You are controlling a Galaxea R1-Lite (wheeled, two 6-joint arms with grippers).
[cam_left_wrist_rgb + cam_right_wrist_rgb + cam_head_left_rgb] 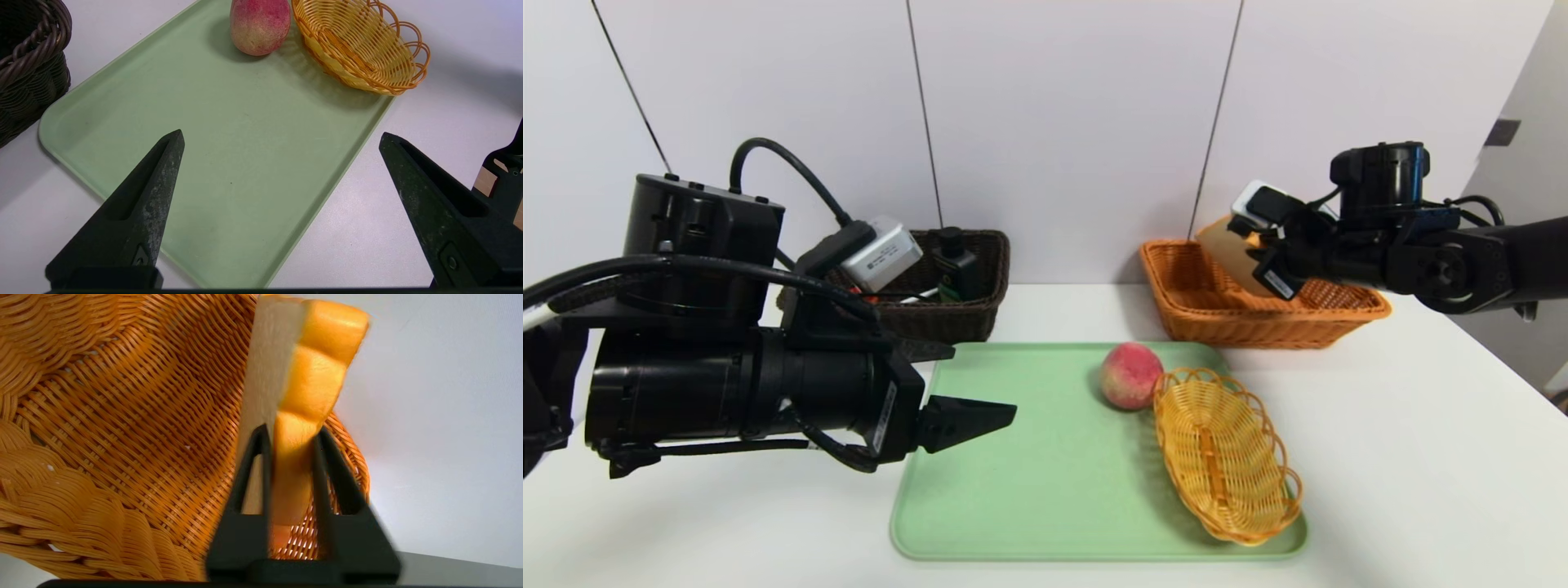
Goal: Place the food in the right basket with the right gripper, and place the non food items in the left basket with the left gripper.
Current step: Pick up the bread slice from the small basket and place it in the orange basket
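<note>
The right gripper (292, 435), its jaws clamped on the bread (302, 375), holds it over the orange basket (1201, 302) at the table's far right, while the peach (1130, 375) sits on the tray (1029, 490) touching the yellow dish (1225, 457), and the left gripper (282, 139) hovers, jaws apart, over the tray's near left edge, near the dark basket (980, 278).

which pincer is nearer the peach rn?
Left. The left pincer hangs over the green tray's near-left edge, short of the peach; the right pincer is over the orange-tan basket.
</note>
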